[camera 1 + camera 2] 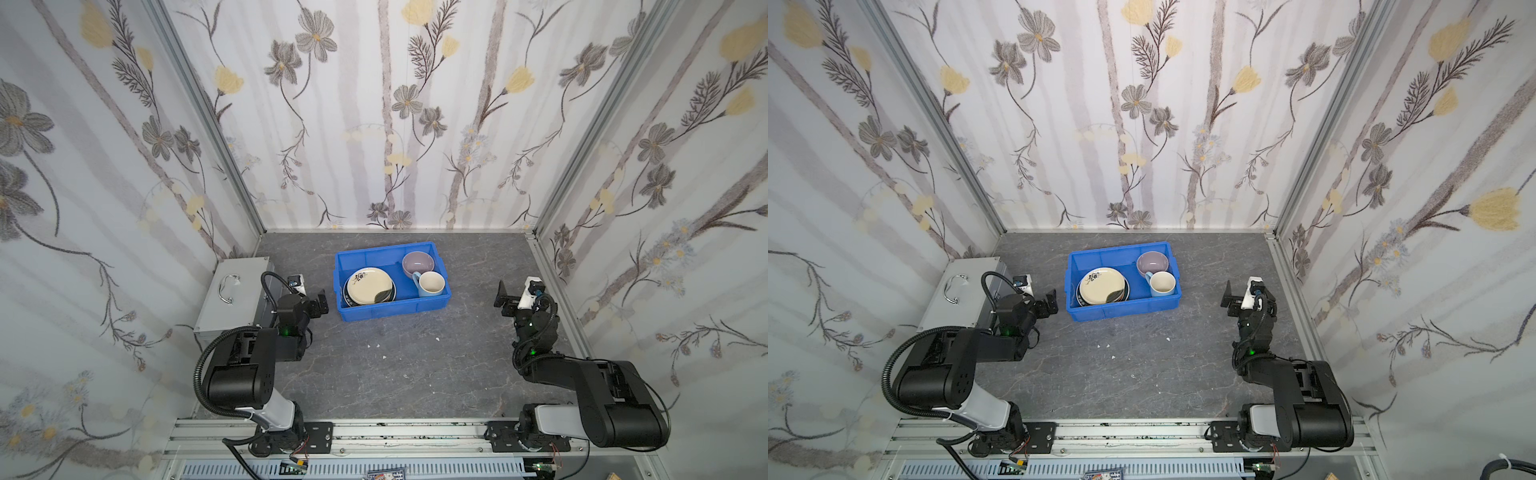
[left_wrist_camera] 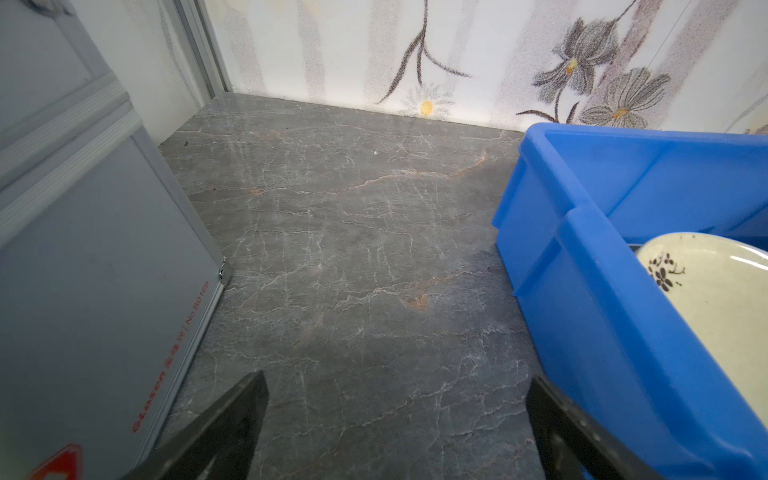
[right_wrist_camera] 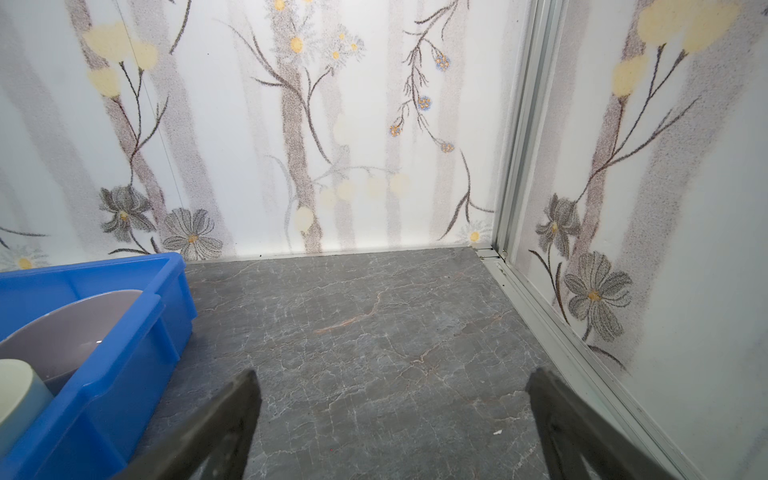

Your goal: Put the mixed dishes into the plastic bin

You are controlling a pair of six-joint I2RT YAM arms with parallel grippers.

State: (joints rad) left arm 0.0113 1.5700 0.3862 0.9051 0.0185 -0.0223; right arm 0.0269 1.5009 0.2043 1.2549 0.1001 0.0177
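The blue plastic bin [image 1: 353, 313] [image 1: 1084, 312] [image 2: 590, 316] [image 3: 124, 374] stands at the middle of the table in both top views. Inside it lie a cream-flowered plate [image 1: 368, 284] [image 1: 1100, 284] [image 2: 715, 286] on top of a stack of darker plates, a lilac bowl [image 1: 417, 262] [image 1: 1152, 262] [image 3: 70, 332] and a pale blue mug [image 1: 430, 284] [image 1: 1162, 284] [image 3: 20, 399]. My left gripper [image 1: 321, 302] [image 1: 1052, 301] [image 2: 397, 386] hovers open just left of the bin, holding nothing. My right gripper [image 1: 502, 298] [image 1: 1228, 297] [image 3: 392, 384] hangs open and bare, right of the bin.
A grey metal case [image 1: 232, 295] [image 1: 959, 297] [image 2: 83, 270] with a handle lies against the left wall, close behind the left arm. Small white crumbs [image 1: 374, 345] dot the dark marbled table [image 1: 415, 365]. Flowered walls enclose three sides.
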